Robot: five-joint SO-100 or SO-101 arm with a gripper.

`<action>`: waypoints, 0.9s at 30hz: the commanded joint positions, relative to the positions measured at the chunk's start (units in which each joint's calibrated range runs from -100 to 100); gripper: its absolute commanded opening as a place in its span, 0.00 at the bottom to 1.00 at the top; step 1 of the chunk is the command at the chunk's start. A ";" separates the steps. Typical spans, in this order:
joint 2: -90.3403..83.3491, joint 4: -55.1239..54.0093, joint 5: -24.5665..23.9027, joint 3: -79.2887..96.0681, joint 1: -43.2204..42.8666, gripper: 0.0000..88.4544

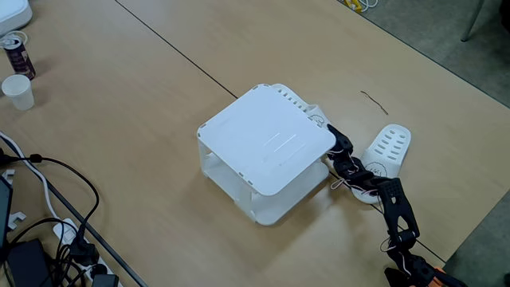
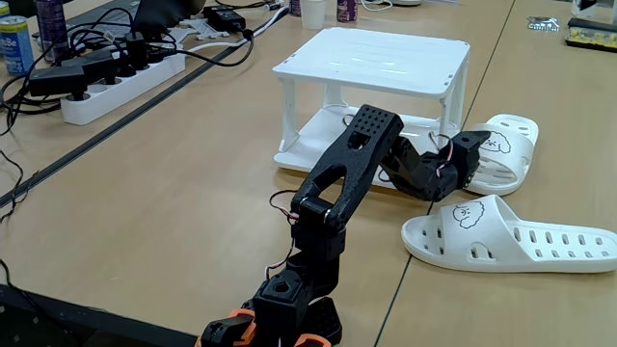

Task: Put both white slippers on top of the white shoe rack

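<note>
The white shoe rack (image 1: pixel 263 135) (image 2: pixel 376 53) stands mid-table with a bare top. One white slipper (image 1: pixel 296 99) (image 2: pixel 508 145) lies on the table against the rack's side, partly hidden behind it in a fixed view. The other white slipper (image 1: pixel 390 147) (image 2: pixel 521 246) lies flat on the table nearer the arm's base, its cartoon face showing. My black gripper (image 1: pixel 329 130) (image 2: pixel 474 154) reaches low to the strap of the slipper by the rack and touches or overlaps it. The arm body hides the jaws, so I cannot tell whether they grip it.
A power strip (image 2: pixel 116 82) with tangled cables (image 1: pixel 48 231) lies along one table edge. A drink can (image 1: pixel 17 54) and a paper cup (image 1: pixel 17 92) stand at the far corner. A thin wire (image 1: pixel 374 101) lies beyond the slippers.
</note>
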 commanded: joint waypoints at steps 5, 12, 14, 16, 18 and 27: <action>2.93 0.00 0.42 -7.36 0.03 0.29; 6.80 6.22 0.42 -17.73 0.19 0.29; 7.81 8.11 0.42 -20.71 0.11 0.29; 9.07 9.93 0.42 -23.68 0.03 0.29; 10.34 11.48 0.42 -26.39 -0.06 0.29; 17.66 18.64 0.42 -38.57 -0.06 0.29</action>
